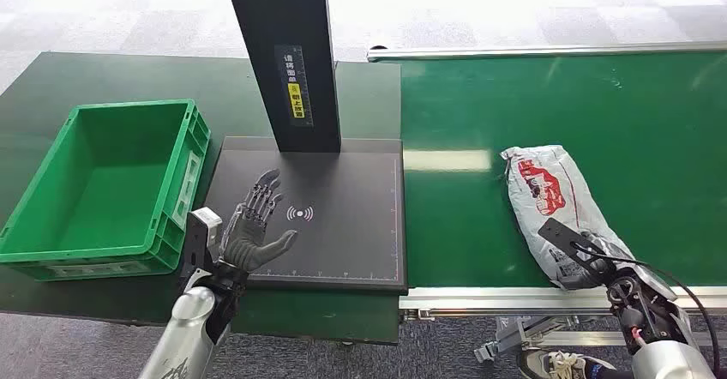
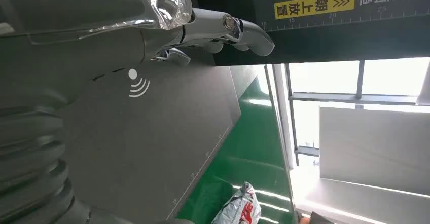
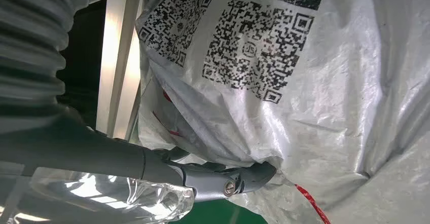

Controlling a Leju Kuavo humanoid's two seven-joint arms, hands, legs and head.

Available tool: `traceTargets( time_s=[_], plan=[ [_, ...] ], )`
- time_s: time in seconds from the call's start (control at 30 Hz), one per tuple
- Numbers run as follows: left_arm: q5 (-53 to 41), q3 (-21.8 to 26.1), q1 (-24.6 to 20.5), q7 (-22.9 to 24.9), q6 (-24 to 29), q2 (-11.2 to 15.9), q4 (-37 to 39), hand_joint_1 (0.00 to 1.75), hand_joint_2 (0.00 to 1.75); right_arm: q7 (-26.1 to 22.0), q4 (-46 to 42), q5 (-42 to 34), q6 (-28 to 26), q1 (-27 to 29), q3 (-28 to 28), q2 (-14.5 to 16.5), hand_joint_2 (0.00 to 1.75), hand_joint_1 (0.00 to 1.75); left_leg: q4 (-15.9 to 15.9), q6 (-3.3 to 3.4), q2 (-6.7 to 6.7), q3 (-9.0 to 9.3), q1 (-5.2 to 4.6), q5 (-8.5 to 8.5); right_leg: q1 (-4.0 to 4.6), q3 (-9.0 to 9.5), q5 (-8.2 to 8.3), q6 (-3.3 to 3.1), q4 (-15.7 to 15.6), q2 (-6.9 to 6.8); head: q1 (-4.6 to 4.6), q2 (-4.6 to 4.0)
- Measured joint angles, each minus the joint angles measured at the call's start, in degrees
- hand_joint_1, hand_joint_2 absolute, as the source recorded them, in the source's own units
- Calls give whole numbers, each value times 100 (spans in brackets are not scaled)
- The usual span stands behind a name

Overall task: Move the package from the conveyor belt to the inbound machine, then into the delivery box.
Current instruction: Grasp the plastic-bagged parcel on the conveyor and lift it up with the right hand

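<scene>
A grey plastic package point(image 1: 549, 186) with red print lies on the green conveyor belt point(image 1: 600, 96), near its front edge. My right hand point(image 1: 600, 263) is on the package's near end. In the right wrist view one finger point(image 3: 218, 181) digs into the puckered bag point(image 3: 314, 97) below the QR labels; the other fingers are hidden. My left hand point(image 1: 255, 225) hovers open, fingers spread, over the left side of the black inbound machine plate point(image 1: 343, 242). The left wrist view shows that hand point(image 2: 152, 21) above the plate, with the package point(image 2: 241, 206) far off.
The machine's black post point(image 1: 287, 53) rises from the back of the plate. An empty green delivery box point(image 1: 184, 160) stands left of the plate on the dark table. A metal rail point(image 1: 514, 295) edges the belt's front.
</scene>
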Motion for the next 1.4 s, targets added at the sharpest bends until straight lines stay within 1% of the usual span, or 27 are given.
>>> traceTargets(
  time_s=[1.07,1.27,1.33,1.37,1.4],
  plan=[
    [-37,7,-14,0,-44,-13,17,0,175,-40,163,-29,39,-81,168,111,175,0,2,4,-2,29,-1,1,-1,36,0,2,-3,-9,2,-1],
    [-44,7,-14,-7,-36,-13,17,0,175,-182,167,-67,70,-79,229,113,175,0,2,5,-2,30,-1,1,-1,39,0,2,-3,-11,2,-1],
    [-44,7,-13,-13,-29,-13,17,0,175,-291,168,-90,104,-79,261,115,175,16,2,5,-2,31,-1,1,-1,39,0,2,-3,-10,2,0],
    [-44,8,-13,-13,-27,-12,17,0,175,-361,169,-101,123,-79,287,114,175,17,2,5,-1,31,-1,0,-1,39,0,2,-3,-9,2,0],
    [-43,8,-13,-13,-27,-11,17,0,175,-437,170,-108,139,-78,320,113,175,61,2,5,0,32,-1,0,-1,40,0,2,-3,-8,2,0]
  ],
)
